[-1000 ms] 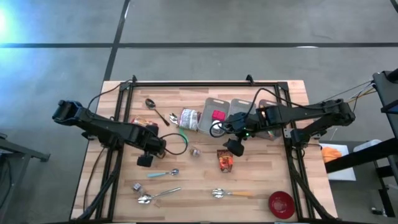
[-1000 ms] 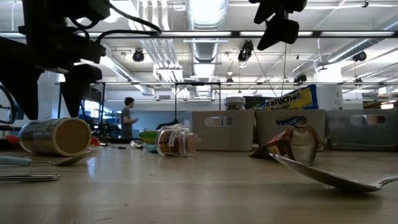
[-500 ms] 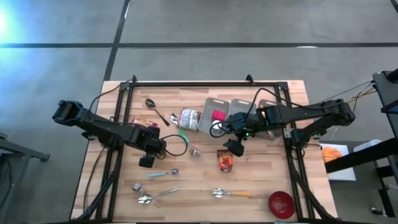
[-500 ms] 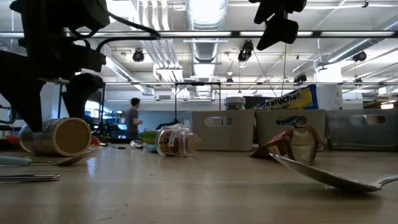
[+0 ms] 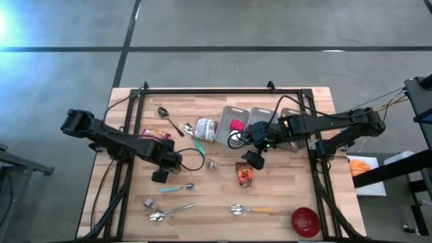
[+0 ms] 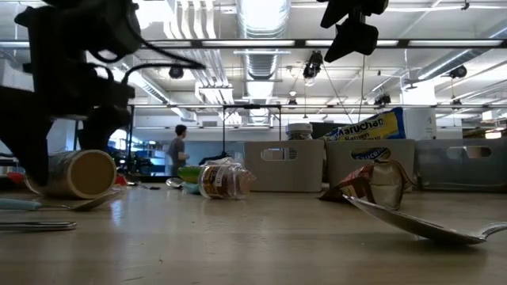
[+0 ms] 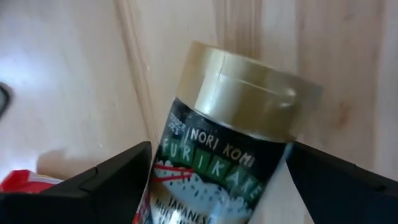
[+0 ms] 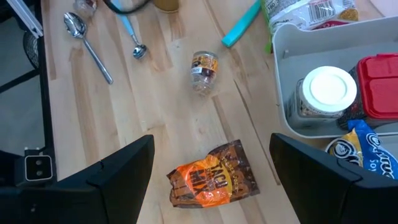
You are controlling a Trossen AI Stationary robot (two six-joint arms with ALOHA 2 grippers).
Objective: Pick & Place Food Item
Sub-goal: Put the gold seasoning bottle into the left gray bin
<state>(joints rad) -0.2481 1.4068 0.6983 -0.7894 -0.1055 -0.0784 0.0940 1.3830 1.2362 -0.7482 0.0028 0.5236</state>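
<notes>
Two wide fingers of the left tool [image 7: 214, 180] straddle the jar [image 7: 233, 149] near the tabletop's left edge; uneven closing could roll it away.

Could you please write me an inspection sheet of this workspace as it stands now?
Surface: wooden table, bare wood between the items.
Job's things: furikake jar lying on its side between the open left gripper fingers; orange snack bag flat on the table under the right gripper; grey bins holding a white-lidded jar and packets.
Clutter: spoons, red bowl, small jar, teal utensil.
Grippers: left low around the furikake jar; right open, raised above the bag.
Cables: black loop hanging from the left arm above the table.
Surroundings: person far behind.
</notes>
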